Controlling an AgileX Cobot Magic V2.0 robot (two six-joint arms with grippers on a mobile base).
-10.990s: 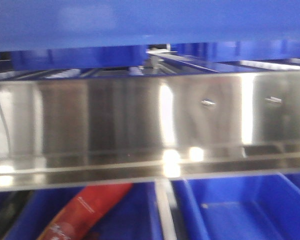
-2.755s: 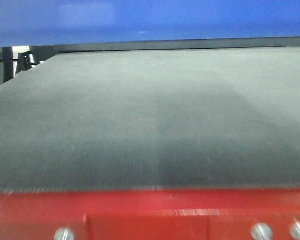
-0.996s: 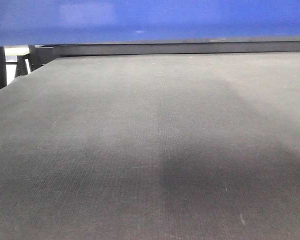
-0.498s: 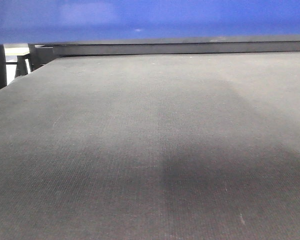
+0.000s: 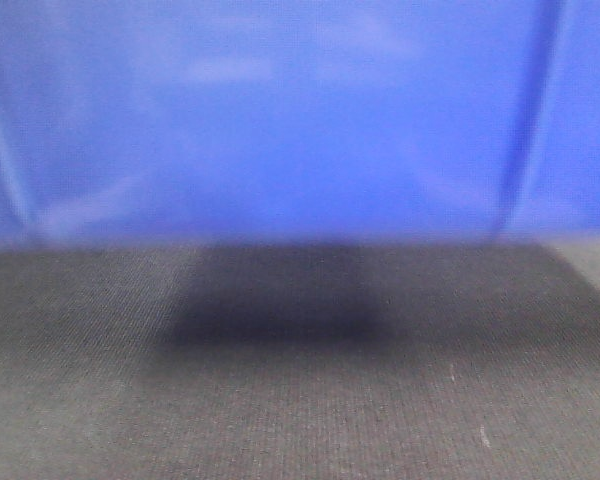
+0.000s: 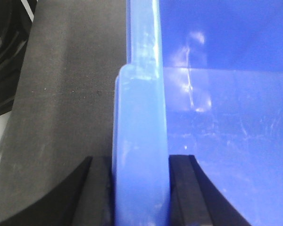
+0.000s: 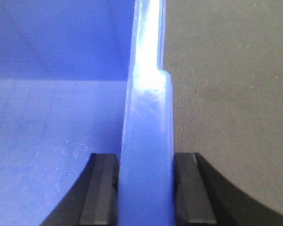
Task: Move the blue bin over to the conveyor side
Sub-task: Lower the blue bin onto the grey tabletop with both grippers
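Note:
The blue bin (image 5: 280, 120) fills the upper half of the front view, its smooth wall with thin raised ribs held just above the dark grey conveyor (image 5: 300, 400) belt. In the left wrist view my left gripper (image 6: 140, 193) is shut on the blue bin's thick rim (image 6: 141, 141), one black finger on each side. In the right wrist view my right gripper (image 7: 145, 193) is shut on the opposite rim (image 7: 146, 141) in the same way. The bin's inside (image 6: 226, 141) looks empty where it shows. The belt (image 7: 226, 94) lies beside the bin.
In the left wrist view a black machine part (image 6: 4, 52) sits beyond the belt's left edge. The belt (image 6: 66, 94) runs along the outside of the bin's wall.
The blue bin has come down: before it was a band along the top of the front view, now its wall covers the upper half and hangs just above the belt.

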